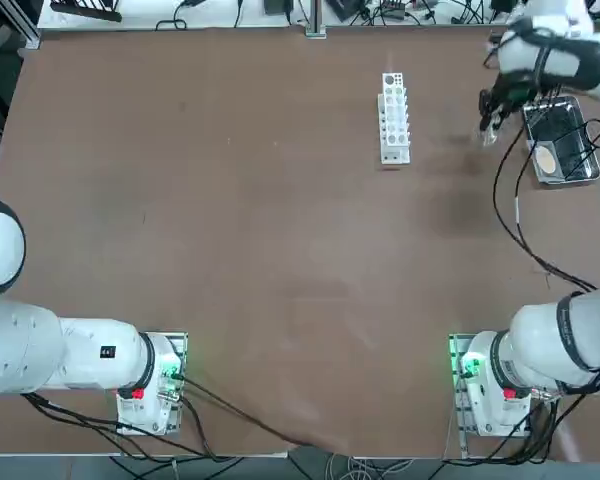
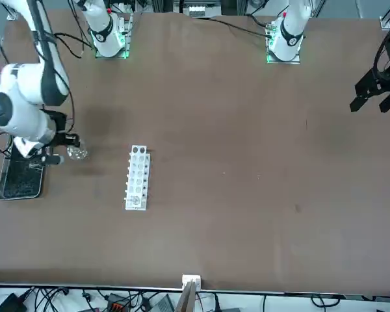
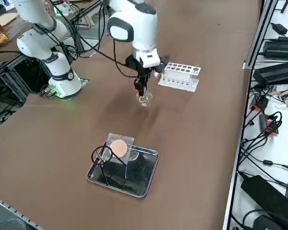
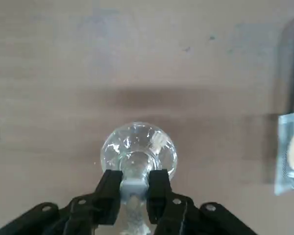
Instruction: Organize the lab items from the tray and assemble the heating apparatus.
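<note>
Flask held by the neck, between tray and rack

Flask [image 4: 138, 151] is pinched at its narrow neck by my right gripper [image 4: 134, 187], fingers closed on the glass. It hangs over bare table just beside the tray [image 3: 146, 184], toward the white rack [image 3: 179, 76]. I judge it light, slick and breakable, so the neck is the sensible hold. My wrist camera shows the grip clearly; the side view shows the ring stand [image 3: 105, 160] and mesh [image 3: 119, 146] in the tray.
</note>
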